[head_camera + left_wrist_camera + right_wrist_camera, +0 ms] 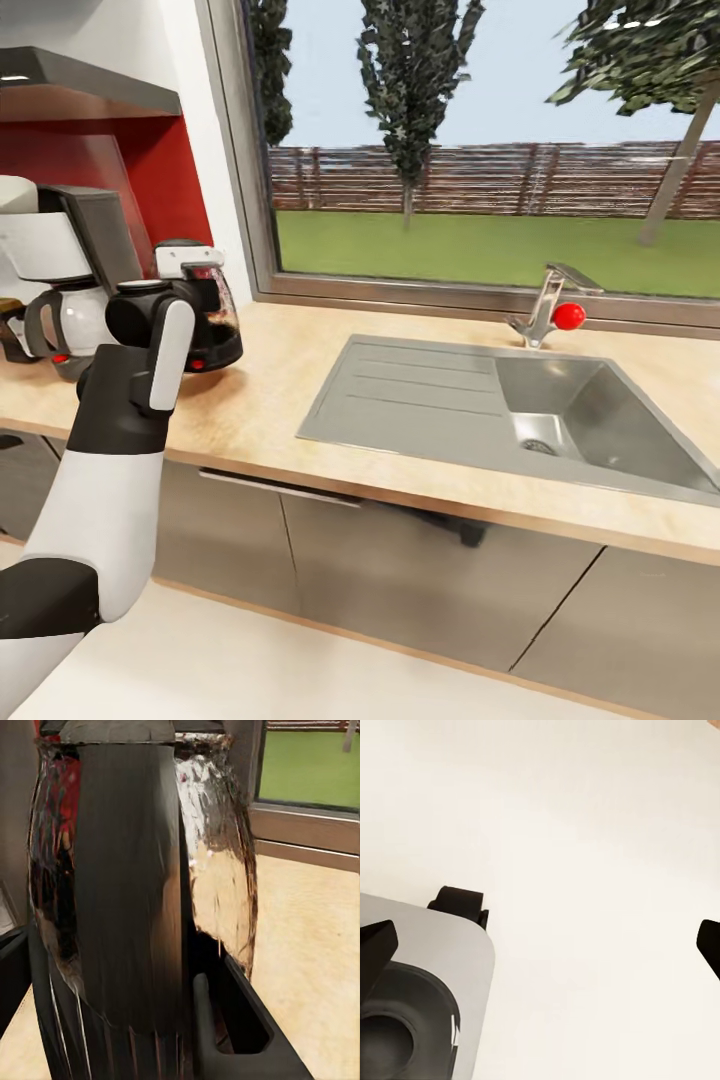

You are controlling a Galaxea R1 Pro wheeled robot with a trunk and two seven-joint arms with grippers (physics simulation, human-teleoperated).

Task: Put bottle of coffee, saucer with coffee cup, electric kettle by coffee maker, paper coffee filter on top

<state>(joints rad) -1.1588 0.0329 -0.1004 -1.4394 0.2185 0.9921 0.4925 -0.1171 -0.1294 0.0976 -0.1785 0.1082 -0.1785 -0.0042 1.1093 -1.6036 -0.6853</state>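
Kettle [205,315] pinched in left jaws beside coffee maker [60,270], for placing; right jaws spread, idle.

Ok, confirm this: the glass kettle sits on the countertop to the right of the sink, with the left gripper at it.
Wrong side. In the head view the electric kettle stands on the kitchen countertop left of the sink, beside the coffee maker. The left gripper is indeed at it.
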